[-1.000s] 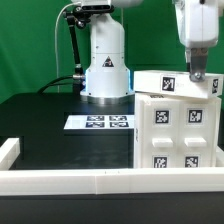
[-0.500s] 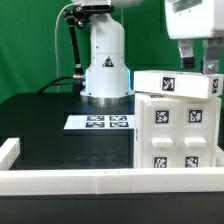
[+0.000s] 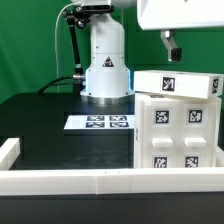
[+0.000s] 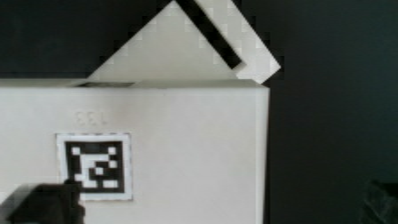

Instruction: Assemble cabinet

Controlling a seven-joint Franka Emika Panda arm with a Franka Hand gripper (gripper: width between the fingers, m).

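Note:
The cabinet (image 3: 178, 128) stands at the exterior view's right, a big white box whose front squares carry tags. A white top panel (image 3: 176, 83) with tags lies across it, slightly askew. My gripper (image 3: 190, 48) hangs well above this panel and touches nothing. One dark finger (image 3: 170, 45) shows; the rest is cut off by the frame's edge. In the wrist view the gripper (image 4: 214, 215) looks down on the white panel (image 4: 178, 130) and one of its tags (image 4: 95, 165). One dark finger (image 4: 43, 205) stands far out to the side. The jaws are open and empty.
The arm's white base (image 3: 105, 68) stands at the back. The marker board (image 3: 100, 122) lies on the black table in front of it. A long white border rail (image 3: 70, 180) runs along the near edge, with a raised end at the exterior view's left.
My gripper has risen from the cabinet's top panel and shifted toward the exterior view's right. Its fingers have stayed apart. The panel stays on the cabinet.

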